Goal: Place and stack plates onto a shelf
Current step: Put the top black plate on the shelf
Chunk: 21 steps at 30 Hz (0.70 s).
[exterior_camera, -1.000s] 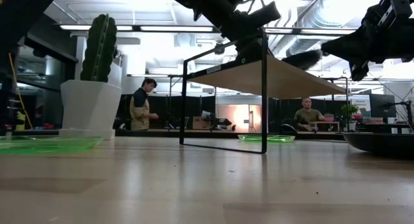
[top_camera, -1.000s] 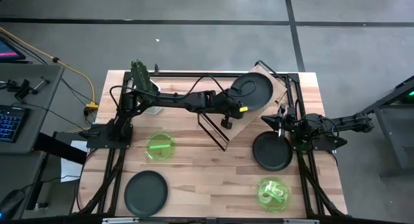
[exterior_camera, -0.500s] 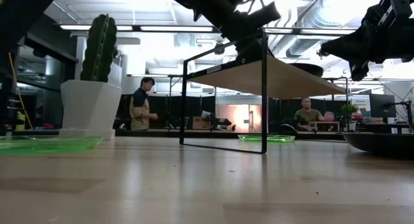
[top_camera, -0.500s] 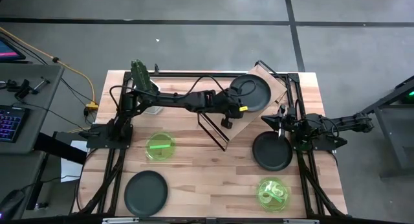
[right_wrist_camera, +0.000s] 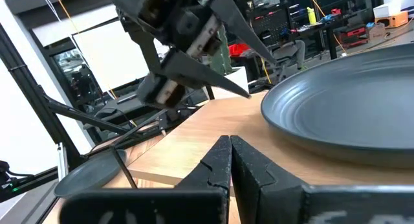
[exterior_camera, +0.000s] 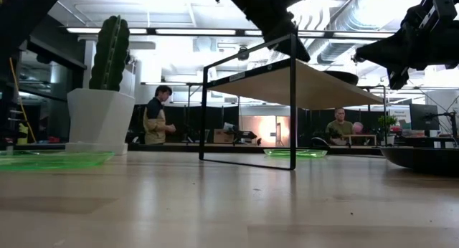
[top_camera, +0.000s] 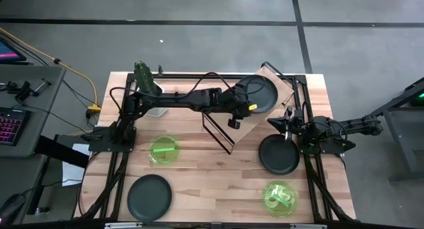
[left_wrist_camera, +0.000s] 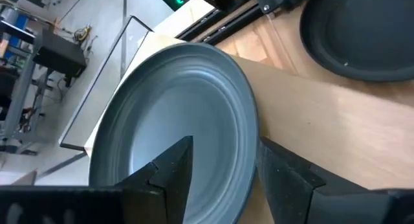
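Your left gripper (top_camera: 250, 104) hung over the shelf (top_camera: 257, 120), at the near rim of the dark plate on the shelf (top_camera: 260, 93). Its fingers (left_wrist_camera: 169, 170) stood apart, one on each side of that rim in the left wrist view, and they were not clamped on it. The plate lay flat on the light board, which sat at an angle at the far right of the worktop (top_camera: 205, 179).

Your right gripper (top_camera: 286, 122) waited just off the shelf's right corner, above the far edge of the dark plate beside the shelf (top_camera: 278, 154). Its fingers (right_wrist_camera: 220, 160) were pressed together and held nothing.

The other plates lay on the worktop itself. The near-left dark plate (top_camera: 149, 194) sat at the front left corner, with the left green plate (top_camera: 163, 149) just behind it. The right green plate (top_camera: 280, 197) sat at the front right, near the dark plate beside the shelf. The cactus pot (top_camera: 147, 83) stood at the far left, well apart from the shelf.
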Motion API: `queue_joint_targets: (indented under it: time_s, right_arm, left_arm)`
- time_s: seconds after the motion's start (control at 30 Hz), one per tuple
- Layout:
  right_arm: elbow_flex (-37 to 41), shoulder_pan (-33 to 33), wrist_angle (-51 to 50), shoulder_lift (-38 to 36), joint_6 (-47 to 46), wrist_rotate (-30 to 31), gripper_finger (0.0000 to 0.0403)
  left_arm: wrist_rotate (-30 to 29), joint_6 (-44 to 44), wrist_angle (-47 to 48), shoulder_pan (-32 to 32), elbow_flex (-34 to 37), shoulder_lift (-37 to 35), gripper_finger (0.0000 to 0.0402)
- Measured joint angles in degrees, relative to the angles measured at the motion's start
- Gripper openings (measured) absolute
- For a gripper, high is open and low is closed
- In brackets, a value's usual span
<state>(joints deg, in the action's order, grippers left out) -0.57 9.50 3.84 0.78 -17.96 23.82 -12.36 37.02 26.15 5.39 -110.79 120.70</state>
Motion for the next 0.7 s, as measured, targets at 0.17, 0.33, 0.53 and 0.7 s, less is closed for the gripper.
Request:
queue_joint_targets:
  time_s: [0.17, 0.33, 0.53, 0.7]
  right_arm:
    - [-0.01, 0.0, 0.0, 0.0, 0.0, -0.01, 0.0]
    - [0.01, 0.01, 0.0, 0.02, 0.0, -0.01, 0.0]
    - [0.0, 0.02, 0.01, 0.02, 0.0, 0.01, 0.0]
    - [0.01, 0.0, 0.04, 0.21, 0.0, 0.01, 0.0]
  left_arm:
    - [0.0, -2.56, 5.09, -0.75, -2.44, -0.02, 0.0159]
    - [-0.02, -3.59, 10.96, -1.93, -4.99, -0.05, 0.0159]
    - [0.03, -5.79, 17.27, -2.95, -6.79, -3.74, 0.0159]
    - [3.13, -11.05, 19.77, -2.26, -6.9, -9.01, 0.0159]
